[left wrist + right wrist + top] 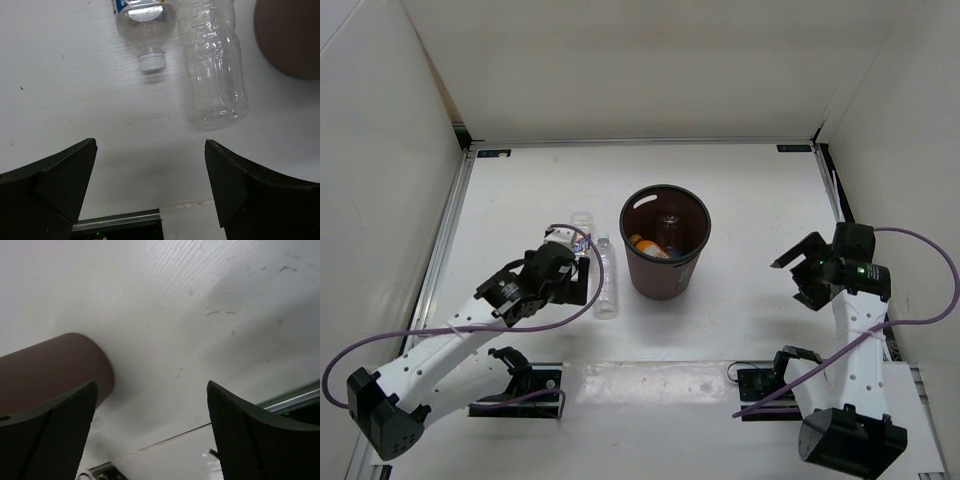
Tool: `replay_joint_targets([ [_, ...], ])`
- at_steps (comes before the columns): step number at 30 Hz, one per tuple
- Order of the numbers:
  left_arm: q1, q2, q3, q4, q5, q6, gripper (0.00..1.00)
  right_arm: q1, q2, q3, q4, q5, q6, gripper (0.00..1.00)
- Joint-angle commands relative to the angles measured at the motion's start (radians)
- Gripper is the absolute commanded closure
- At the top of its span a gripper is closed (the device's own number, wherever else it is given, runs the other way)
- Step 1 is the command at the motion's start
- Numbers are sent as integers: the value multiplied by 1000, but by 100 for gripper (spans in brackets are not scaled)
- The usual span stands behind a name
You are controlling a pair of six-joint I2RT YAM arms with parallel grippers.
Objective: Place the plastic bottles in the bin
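You have two plastic bottles lying side by side on the desk point(740, 180), just left of the bin point(660, 283). The clear unlabelled bottle point(215, 65) has its long axis running near to far, base toward your left pincer point(150, 146). The blue-labelled bottle point(142, 22) aims its white cap back at that pincer, and the label print is too cropped to read. Your left pincer is spread wide and touches neither. An orange bottle point(642, 243) and another clear bottle point(668, 228) sit inside the bin. Your right pincer point(152, 386), to the right of the bin, is spread and holds nothing.
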Motion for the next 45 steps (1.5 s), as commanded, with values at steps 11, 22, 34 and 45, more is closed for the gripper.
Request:
replay_joint_targets([
  [11, 42, 196, 91, 134, 185, 4, 0, 118, 69, 25, 46, 224, -165, 10],
  [22, 99, 341, 106, 220, 293, -57, 0, 336, 110, 62, 92, 355, -309, 10],
  [34, 97, 491, 212, 254, 305, -109, 0, 538, 124, 92, 152, 391, -409, 10],
  [45, 99, 612, 251, 240, 279, -143, 0, 647, 115, 105, 162, 411, -482, 10],
])
